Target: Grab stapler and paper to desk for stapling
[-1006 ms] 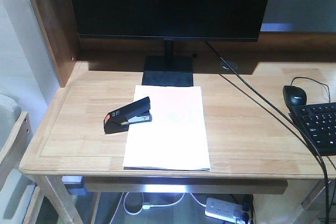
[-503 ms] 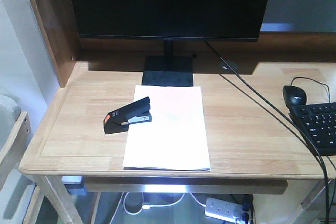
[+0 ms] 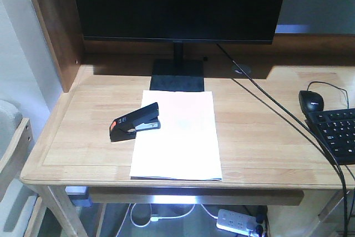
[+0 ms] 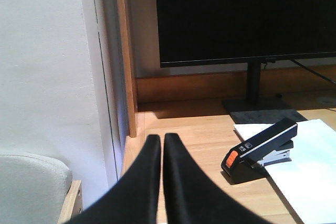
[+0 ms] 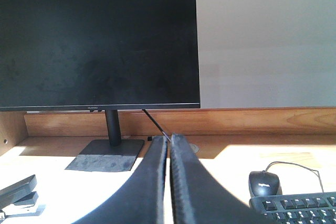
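Both end effectors are pressed together and hold nothing. Left end effector point(image 4: 161, 142) is held back in front of the table point(image 3: 260, 137), pointing level toward it, and the right end effector point(image 5: 169, 142) points toward the monitor point(image 3: 177, 4), well apart from the work.

Compared with one second ago, nothing changes in the front view: the stapler point(image 3: 135, 121) is at the same place, with its metal end lying over the left edge of the paper point(image 3: 177, 142) and its orange end on the bare wood. The paper lies flat in the middle of the table, in front of the monitor stand. A mouse point(image 3: 311, 101) and a keyboard point(image 3: 335, 134) are far at the right side.

I think this stillness means that the carrying part is done, since both things already rest on the table. What is left, if anything, seems to be the pressing of the stapler, and the left arm is the nearer one for it.
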